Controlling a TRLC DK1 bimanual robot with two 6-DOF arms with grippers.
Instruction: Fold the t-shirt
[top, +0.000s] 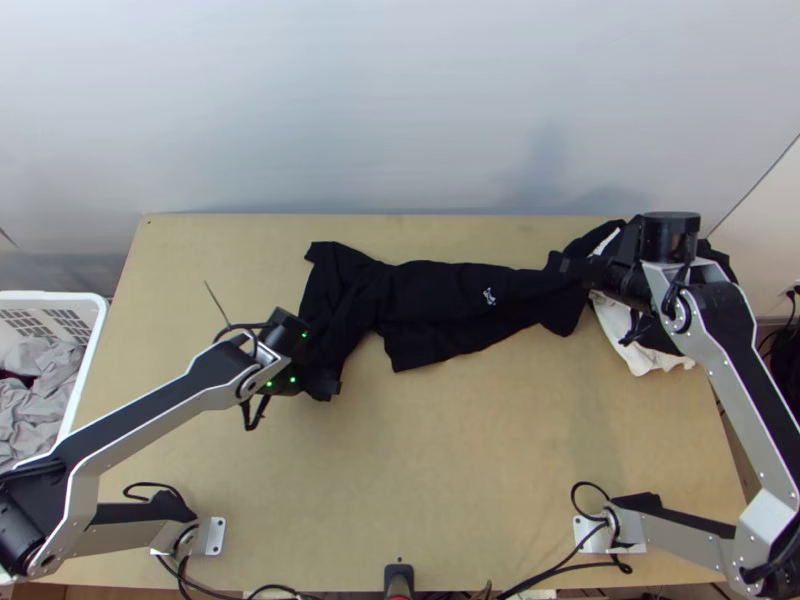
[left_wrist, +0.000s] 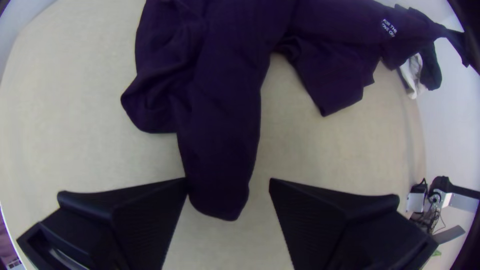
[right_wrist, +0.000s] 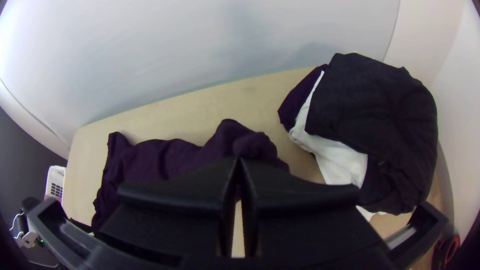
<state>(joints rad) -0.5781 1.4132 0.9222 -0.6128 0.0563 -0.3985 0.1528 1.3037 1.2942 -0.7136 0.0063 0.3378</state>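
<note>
The black t-shirt (top: 430, 305) lies bunched lengthwise across the table's upper half, a small white print near its right part. My left gripper (top: 288, 345) is at its left end. In the left wrist view, my left gripper (left_wrist: 229, 185) stands open, with a rounded end of the t-shirt (left_wrist: 220, 150) lying between its fingers. At the right end is my right gripper (top: 575, 268). The right wrist view has the right gripper (right_wrist: 239, 162) shut on the t-shirt (right_wrist: 165, 157), whose cloth bulges up beyond the fingertips.
A pile of black and white cloth (right_wrist: 375, 115) lies on the table's right end, partly beneath the right arm in the top view. Left of the table stands a white basket (top: 98, 320) with grey cloth inside. Bare wood (top: 440, 470) stretches between the t-shirt and the near edge.
</note>
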